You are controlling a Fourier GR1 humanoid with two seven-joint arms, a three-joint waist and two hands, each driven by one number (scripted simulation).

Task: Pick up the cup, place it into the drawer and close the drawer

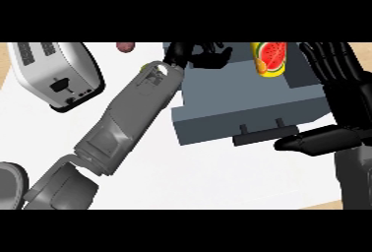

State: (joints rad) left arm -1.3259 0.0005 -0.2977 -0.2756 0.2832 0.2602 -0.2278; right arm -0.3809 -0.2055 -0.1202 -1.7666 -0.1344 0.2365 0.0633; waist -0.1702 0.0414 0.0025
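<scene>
The cup (269, 59), yellow with a watermelon-slice print, stands inside the open grey drawer (240, 106) near its far right side. My left hand (204, 54) hangs over the drawer's far left corner with relaxed fingers, a short gap away from the cup and holding nothing. My left forearm (131, 118) runs diagonally from the lower left. My right hand (335, 69) is open at the right of the drawer, fingers straight and pointing away. Its thumb (314, 141) lies just right of the drawer's front handle (266, 132).
A silver toaster (56, 74) sits at the far left of the white counter (218, 172). A small reddish object (125, 47) lies at the far edge, and a greenish item (145, 66) peeks out behind my left wrist. A grey rounded object (10, 184) shows at lower left.
</scene>
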